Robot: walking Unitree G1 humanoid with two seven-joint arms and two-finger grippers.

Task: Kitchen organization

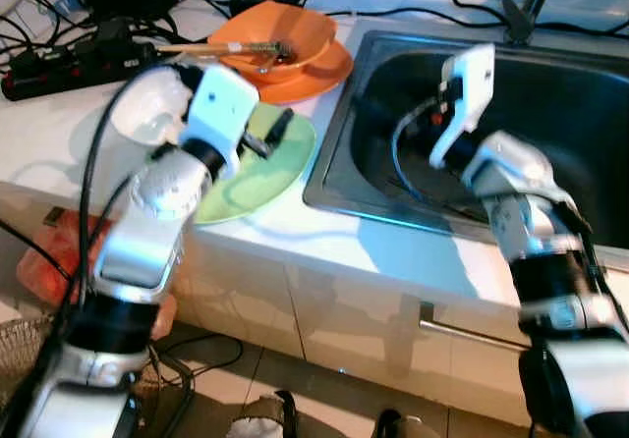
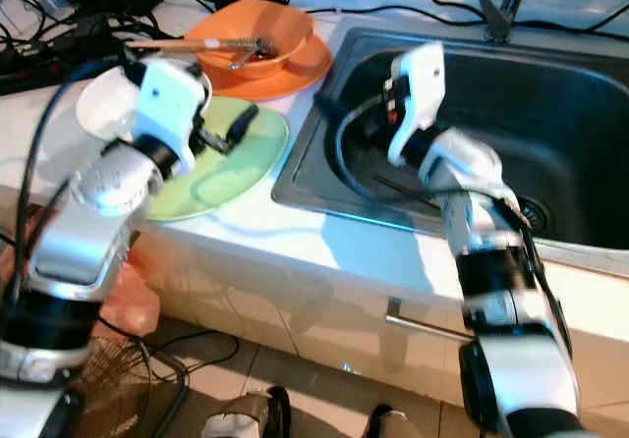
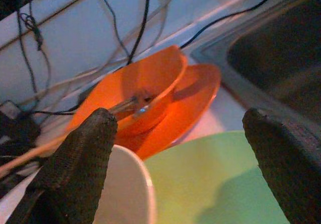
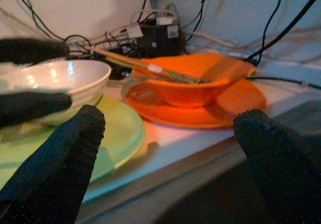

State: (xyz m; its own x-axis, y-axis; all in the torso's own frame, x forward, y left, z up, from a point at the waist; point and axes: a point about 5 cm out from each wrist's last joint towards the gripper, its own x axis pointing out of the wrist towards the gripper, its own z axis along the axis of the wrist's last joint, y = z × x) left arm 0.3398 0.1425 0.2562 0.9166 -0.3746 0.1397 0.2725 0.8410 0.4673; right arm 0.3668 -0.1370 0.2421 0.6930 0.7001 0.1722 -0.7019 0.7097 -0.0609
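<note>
White bowl (image 4: 55, 86) on the green plate (image 1: 265, 168): you are straddling its rim with left gripper (image 3: 180, 158) spread wide; close squarely, right gripper (image 4: 165, 174) idling open.

White bowl (image 4: 55, 83): glossy, upright, sitting on the green plate.
Green plate (image 1: 265, 168): pale, flat on the counter, just beside the sink's edge.
Orange bowl (image 1: 280, 35): upright, sitting on the orange plate, chopsticks (image 4: 145, 66) lying across its rim.
Orange plate (image 4: 225, 106): flat on the counter, behind the green plate.

Home kitchen, seemingly; steel sink (image 1: 550, 114), dishes (image 1: 295, 40)
</note>
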